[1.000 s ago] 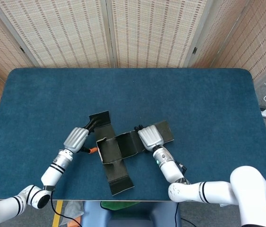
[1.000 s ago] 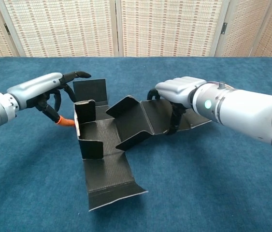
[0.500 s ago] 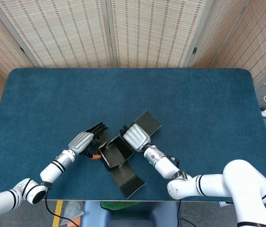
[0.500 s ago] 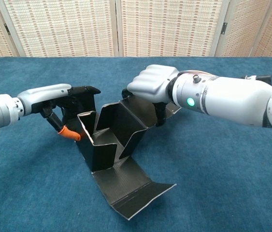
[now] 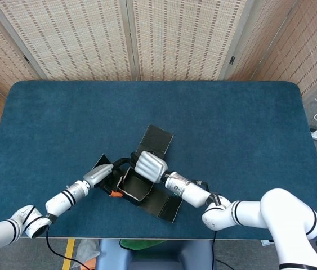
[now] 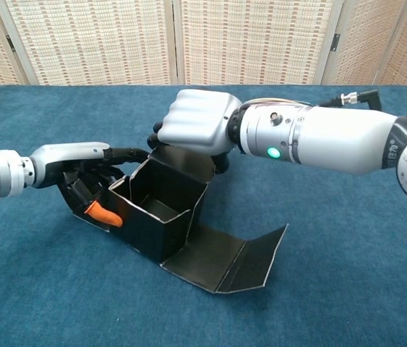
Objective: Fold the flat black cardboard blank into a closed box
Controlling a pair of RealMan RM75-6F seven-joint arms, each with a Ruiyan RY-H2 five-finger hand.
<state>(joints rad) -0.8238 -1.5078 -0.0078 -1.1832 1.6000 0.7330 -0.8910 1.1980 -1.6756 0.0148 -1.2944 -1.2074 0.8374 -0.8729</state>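
Both hands hold the half-made box upright near the table's front edge.

The right hand (image 6: pixel 192 121) grips the back wall of the black box (image 6: pixel 161 210); the left hand (image 6: pixel 87 176) presses its side wall, fingers curled around it. The walls stand and the tray is formed, while the lid flap (image 6: pixel 233 260) lies flat on the blue table (image 6: pixel 348 253). Next, probably: lift that flap over and tuck it in.

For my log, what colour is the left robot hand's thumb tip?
Orange thumb tip, clearest in the chest view.
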